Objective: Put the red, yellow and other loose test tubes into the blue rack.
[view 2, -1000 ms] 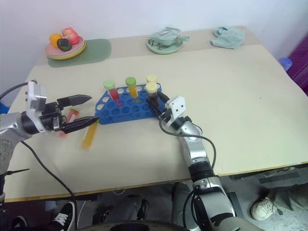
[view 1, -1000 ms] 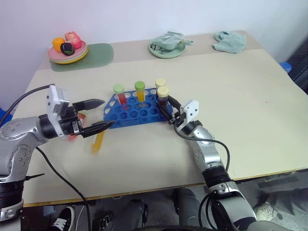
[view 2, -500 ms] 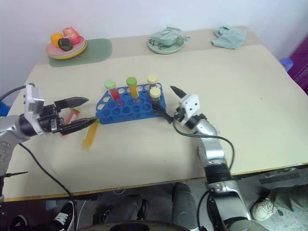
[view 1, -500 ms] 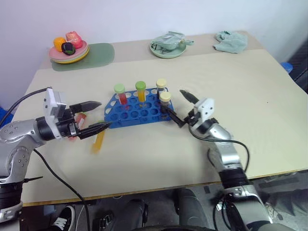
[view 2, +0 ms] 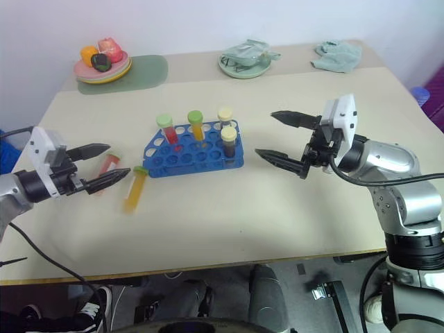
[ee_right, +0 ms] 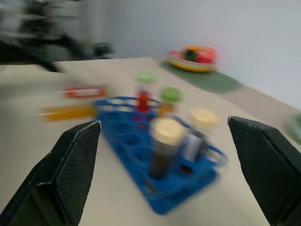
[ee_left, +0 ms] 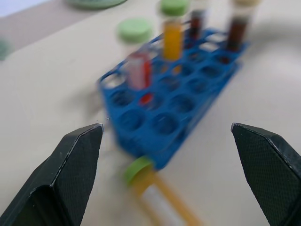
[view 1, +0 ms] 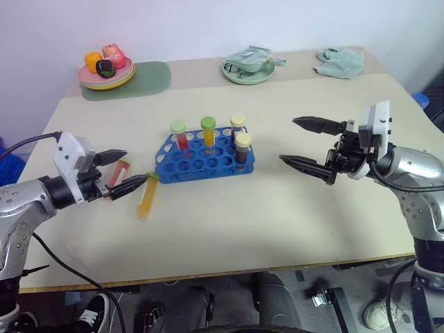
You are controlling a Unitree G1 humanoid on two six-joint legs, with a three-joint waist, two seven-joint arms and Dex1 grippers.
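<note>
Blue rack (view 1: 205, 154): perforated plastic grid, mid-table, with four capped tubes standing in it, red, yellow and two dark. Yellow tube (view 1: 146, 199), green cap, lies flat just off the rack's left end; red tube (view 1: 118, 172) lies to its left, between my left gripper's (view 1: 128, 170) spread fingers. Right gripper (view 1: 305, 143) hangs right of the rack, jaws wide, empty. Table (view 1: 229, 222) smooth, beige. I can read no labels or writing.

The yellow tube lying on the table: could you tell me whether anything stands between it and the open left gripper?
Nothing visible does. The yellow tube lies flat beside the blue rack, just ahead of the left gripper, with bare table around it.
</note>
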